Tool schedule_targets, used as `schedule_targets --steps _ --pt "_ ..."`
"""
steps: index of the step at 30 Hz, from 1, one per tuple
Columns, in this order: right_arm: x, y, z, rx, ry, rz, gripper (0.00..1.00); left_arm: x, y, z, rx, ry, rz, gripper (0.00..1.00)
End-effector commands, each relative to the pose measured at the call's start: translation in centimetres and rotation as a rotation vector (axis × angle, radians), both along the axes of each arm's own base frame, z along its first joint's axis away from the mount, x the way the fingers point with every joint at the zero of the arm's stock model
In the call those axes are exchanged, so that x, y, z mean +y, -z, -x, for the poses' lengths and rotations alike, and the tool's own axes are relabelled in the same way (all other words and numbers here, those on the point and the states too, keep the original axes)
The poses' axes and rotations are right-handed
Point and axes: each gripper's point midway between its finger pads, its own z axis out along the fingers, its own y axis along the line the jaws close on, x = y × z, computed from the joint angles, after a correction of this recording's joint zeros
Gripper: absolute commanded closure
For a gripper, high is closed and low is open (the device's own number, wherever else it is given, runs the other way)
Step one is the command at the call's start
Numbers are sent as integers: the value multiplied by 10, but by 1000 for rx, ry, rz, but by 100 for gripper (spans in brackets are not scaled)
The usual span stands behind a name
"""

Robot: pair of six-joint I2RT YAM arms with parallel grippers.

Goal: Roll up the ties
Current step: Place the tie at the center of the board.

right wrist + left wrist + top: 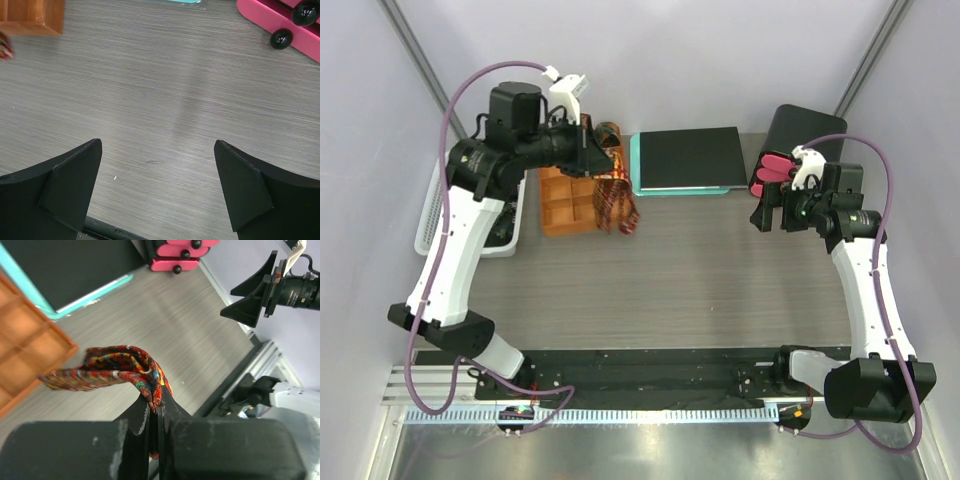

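Clamping the red-orange check tie (pixel 120 367) between its pressed-together fingers, the left gripper (pixel 156 407) holds the fabric bunched and dangling above the grey table (pixel 700 270), just right of the orange tray (pixel 565 205) at far left. The right gripper (pixel 157 150) hovers at far right, fingers wide apart, near a pink object (pixel 270 20).

Grey wood-grain table (pixel 720 270). Along its far side, left to right: white basket (pixel 430 215), orange compartment tray (pixel 565 205), black pad with teal rim (pixel 685 160), black box (pixel 810 125).
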Motion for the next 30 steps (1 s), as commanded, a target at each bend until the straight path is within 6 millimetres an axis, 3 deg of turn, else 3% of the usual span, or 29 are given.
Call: schedule_targets --steps 1,4,7,8,10,11,13,15,17,18,19,21,23,24,25,27,28,29,30 --pt "6 -15 0 -35 -31 -28 0 36 -19 31 -113 -10 -122 100" --pt "8 -10 0 -14 -34 -47 0 44 0 32 -73 -31 -187 100" --pt "10 -3 2 13 -34 -71 0 29 34 26 5 -20 -234 100" --pt "10 0 2 23 -33 -76 0 12 56 31 43 16 -270 100" --pt "10 1 3 33 -33 -87 0 -12 84 19 55 6 -319 100" --pt "9 3 4 42 -34 -88 0 -34 109 29 90 55 -358 100" --pt "7 4 6 47 -34 -83 0 -67 147 20 148 60 -375 100" --pt "2 6 7 60 -21 -82 0 -105 192 25 268 84 -371 100" --pt "-7 5 9 61 2 -71 0 -147 195 25 294 128 -271 100" --pt "-11 5 9 60 10 -65 0 -163 212 23 331 144 -260 100" --pt "-14 5 9 62 14 -62 0 -176 212 21 333 157 -224 99" --pt "-20 5 12 67 16 -49 0 -198 210 23 319 208 -189 86" --pt "-21 6 14 81 -8 -37 0 -193 215 25 335 236 -216 67" --pt "-20 7 15 84 -19 -36 0 -185 214 24 301 261 -242 52" --pt "-19 8 16 87 -28 -39 0 -163 209 22 292 244 -251 30" --pt "-11 13 19 93 -74 -64 0 -130 208 23 254 260 -297 19" --pt "-8 13 19 89 -91 -77 0 -98 229 22 290 248 -334 16" --pt "-4 19 21 104 -106 -96 2 -79 209 29 247 274 -304 16" --pt "4 17 22 97 -143 -129 3 -61 214 45 296 333 -305 16"
